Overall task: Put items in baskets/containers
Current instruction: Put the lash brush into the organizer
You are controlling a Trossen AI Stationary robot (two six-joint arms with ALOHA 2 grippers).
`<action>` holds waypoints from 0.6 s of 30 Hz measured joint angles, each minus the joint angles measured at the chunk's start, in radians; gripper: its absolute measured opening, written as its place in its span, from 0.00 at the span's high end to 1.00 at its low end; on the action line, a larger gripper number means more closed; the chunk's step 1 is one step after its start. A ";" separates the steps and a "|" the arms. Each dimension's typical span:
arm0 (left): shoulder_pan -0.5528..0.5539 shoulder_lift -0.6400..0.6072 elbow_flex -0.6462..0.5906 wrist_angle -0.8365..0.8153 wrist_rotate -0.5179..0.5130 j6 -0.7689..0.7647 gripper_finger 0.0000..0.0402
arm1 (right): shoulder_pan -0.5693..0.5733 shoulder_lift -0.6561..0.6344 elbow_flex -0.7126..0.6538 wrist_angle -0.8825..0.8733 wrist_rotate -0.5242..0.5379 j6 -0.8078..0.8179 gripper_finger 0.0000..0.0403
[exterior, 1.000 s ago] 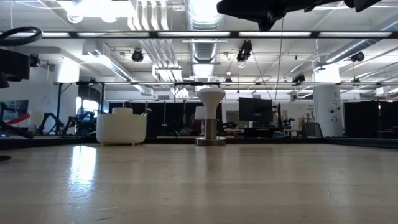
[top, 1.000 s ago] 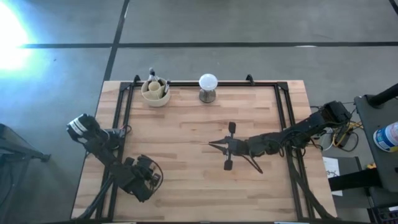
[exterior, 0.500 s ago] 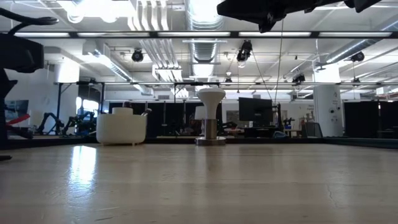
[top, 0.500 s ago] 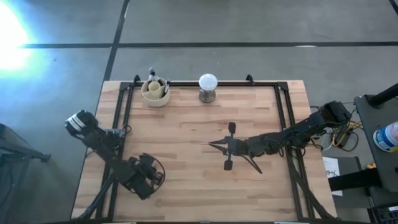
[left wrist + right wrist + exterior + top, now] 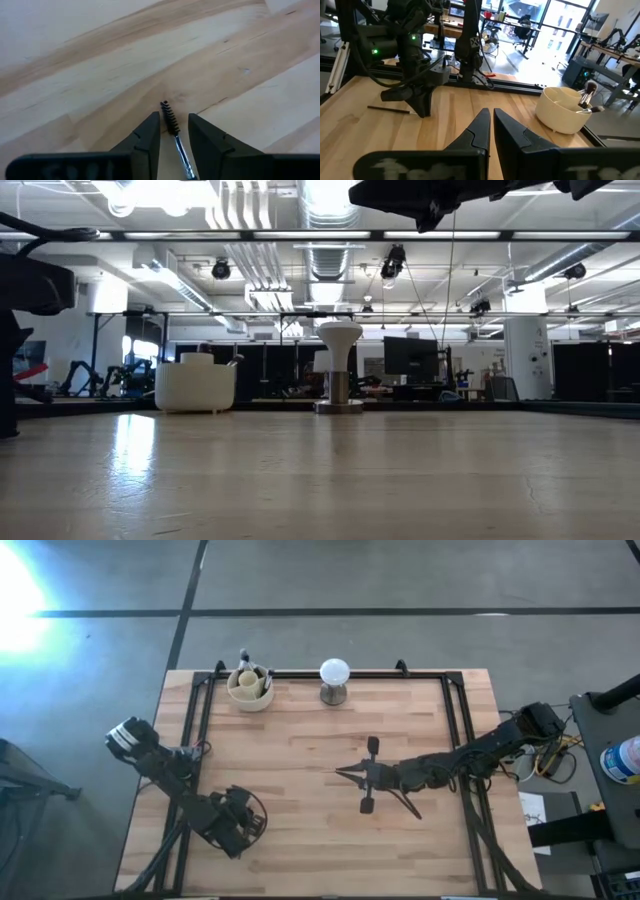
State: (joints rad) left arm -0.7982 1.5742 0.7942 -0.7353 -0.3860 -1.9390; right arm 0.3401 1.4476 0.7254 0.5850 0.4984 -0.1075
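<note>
A thin dark-handled brush (image 5: 172,125) with a small bristled tip lies flat on the wood near the table's near left corner. My left gripper (image 5: 173,122) points down at it, open, one finger on each side of the tip and clear of it. The right wrist view shows that gripper (image 5: 422,114) over the brush (image 5: 390,109). The cream cup (image 5: 250,690) stands at the far left edge with several brushes (image 5: 587,97) sticking out of it. My right gripper (image 5: 342,772) hovers shut over the table's middle.
A white ball on a metallic stand (image 5: 334,680) stands at the far edge, right of the cup (image 5: 195,385). A black frame rail (image 5: 300,674) runs around the table's far, left and right sides. Bare wood lies between the two grippers.
My left arm has shifted a little toward the table's right. In the low view its dark bulk at the left edge has come lower. The right arm has kept still.
</note>
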 joint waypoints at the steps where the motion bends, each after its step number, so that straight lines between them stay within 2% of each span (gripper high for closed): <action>1: 0.000 0.000 -0.009 0.016 -0.001 0.000 0.76 | 0.000 0.000 0.000 0.000 0.000 0.000 0.96; 7: -0.001 -0.002 -0.029 0.036 -0.001 0.001 0.79 | 0.000 0.000 0.000 0.002 0.000 -0.029 0.96; 14: -0.002 -0.002 -0.030 0.019 -0.004 0.030 0.97 | 0.000 0.000 0.000 0.000 0.000 -0.026 0.96; 18: -0.001 -0.013 -0.031 0.018 -0.007 0.065 0.99 | 0.000 0.000 0.000 0.000 0.000 -0.026 0.96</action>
State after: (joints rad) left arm -0.7994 1.5613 0.7628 -0.7177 -0.3927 -1.8735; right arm 0.3401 1.4475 0.7254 0.5854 0.4986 -0.1337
